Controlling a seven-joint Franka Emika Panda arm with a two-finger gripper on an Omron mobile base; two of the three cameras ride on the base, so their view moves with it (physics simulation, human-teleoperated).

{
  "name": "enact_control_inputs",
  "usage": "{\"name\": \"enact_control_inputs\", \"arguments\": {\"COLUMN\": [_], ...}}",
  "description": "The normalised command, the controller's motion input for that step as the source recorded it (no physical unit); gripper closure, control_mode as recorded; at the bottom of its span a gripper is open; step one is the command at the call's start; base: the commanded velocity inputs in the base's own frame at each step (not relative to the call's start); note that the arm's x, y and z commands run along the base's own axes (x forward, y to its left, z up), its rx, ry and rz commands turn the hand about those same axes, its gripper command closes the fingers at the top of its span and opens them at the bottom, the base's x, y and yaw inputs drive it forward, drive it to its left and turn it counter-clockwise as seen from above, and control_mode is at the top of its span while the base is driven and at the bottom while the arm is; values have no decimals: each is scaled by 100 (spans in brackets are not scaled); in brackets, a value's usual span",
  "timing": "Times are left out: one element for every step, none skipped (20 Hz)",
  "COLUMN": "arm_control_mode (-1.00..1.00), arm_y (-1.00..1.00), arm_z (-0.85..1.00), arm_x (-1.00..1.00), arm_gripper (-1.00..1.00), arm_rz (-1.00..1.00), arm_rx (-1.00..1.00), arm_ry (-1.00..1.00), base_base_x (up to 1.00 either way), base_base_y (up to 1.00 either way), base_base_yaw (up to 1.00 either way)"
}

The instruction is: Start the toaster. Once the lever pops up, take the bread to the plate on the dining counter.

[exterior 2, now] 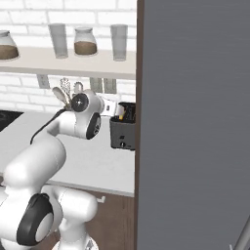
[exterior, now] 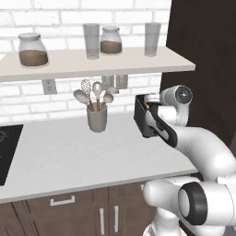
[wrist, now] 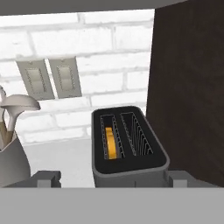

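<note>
Dark grey-black toaster (wrist: 129, 146) standing on the pale worktop (exterior: 69, 156), against the white brick wall and just beside a tall dark brown cabinet panel (wrist: 188, 87) on its right in the hand view. Two slots open in its top; the left slot holds the bread (wrist: 110, 143), seen as a golden-orange slice sunk down within the slot, while the right slot shows bare wire guides. The gripper (wrist: 114, 178) hovers close before the toaster, its two small dark finger tips set wide apart, one to each side of the toaster body, with the jaws spread and nothing between them. In the left base view the white arm reaches forward from the lower right and its hand covers part of the toaster (exterior: 144, 120); in the right base view the toaster (exterior 2: 123, 132) sits at the edge of a large grey panel. A grey utensil cup (exterior: 97, 118) with spoons and a whisk stands to the left of the toaster, well apart. Two wall switches (wrist: 49, 78) are mounted on the brick above. A shelf (exterior: 92, 64) overhead carries two jars and two glasses.
</note>
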Motion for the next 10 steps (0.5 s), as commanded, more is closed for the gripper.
{"name": "enact_control_inputs", "arguments": {"arm_control_mode": [-100, -100, -100, -100, -100, -100, -100, -100, -100, -100], "arm_y": [3, 4, 5, 4, 3, 0, 0, 0, 0, 0], "arm_z": [0, 0, 0, 4, 4, 0, 0, 0, 0, 0], "arm_x": [4, 2, 1, 0, 0, 0, 0, 0, 0, 0], "arm_gripper": [-100, -100, -100, -100, -100, -100, -100, -100, -100, -100], "arm_rz": [0, 0, 0, 0, 0, 0, 0, 0, 0, 0], "arm_rx": [0, 0, 0, 0, 0, 0, 0, 0, 0, 0], "arm_ry": [10, 11, 12, 13, 13, 13, 11, 11, 11, 11], "base_base_x": [0, 0, 0, 0, 0, 0, 0, 0, 0, 0], "base_base_y": [0, 0, 0, 0, 0, 0, 0, 0, 0, 0], "base_base_yaw": [0, 0, 0, 0, 0, 0, 0, 0, 0, 0]}}
